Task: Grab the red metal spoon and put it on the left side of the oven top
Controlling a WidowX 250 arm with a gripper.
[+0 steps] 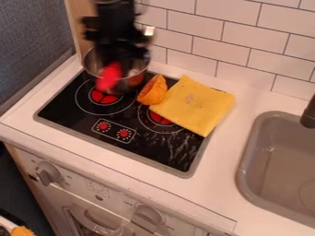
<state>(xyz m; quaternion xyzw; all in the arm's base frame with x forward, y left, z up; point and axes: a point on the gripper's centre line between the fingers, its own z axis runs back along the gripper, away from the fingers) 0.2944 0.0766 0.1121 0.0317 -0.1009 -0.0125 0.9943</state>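
The blurred gripper (115,59), apparently clamped on the red spoon (109,77), hangs at the metal pot (134,82) on the 2-burner stovetop (64,110).

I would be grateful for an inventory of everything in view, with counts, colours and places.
Spoon: 1, red, below the claw, by the pot
Pot: 1, silver, back left of the stovetop
Stovetop: 1, black with red markings, on the counter
Cloth: 1, yellow, partly over the stovetop's right side
Curved item: 1, orange, between pot and cloth
Counter: 1, white, around stovetop and sink
Sink: 1, grey, right
Faucet: 1, dark, right edge
Large knobs: 2, grey, lower front
Tiles: several, white, back wall
Small item: 1, orange, bottom-left corner
Arm: 1, black, top
Claw: 1, black, over the pot
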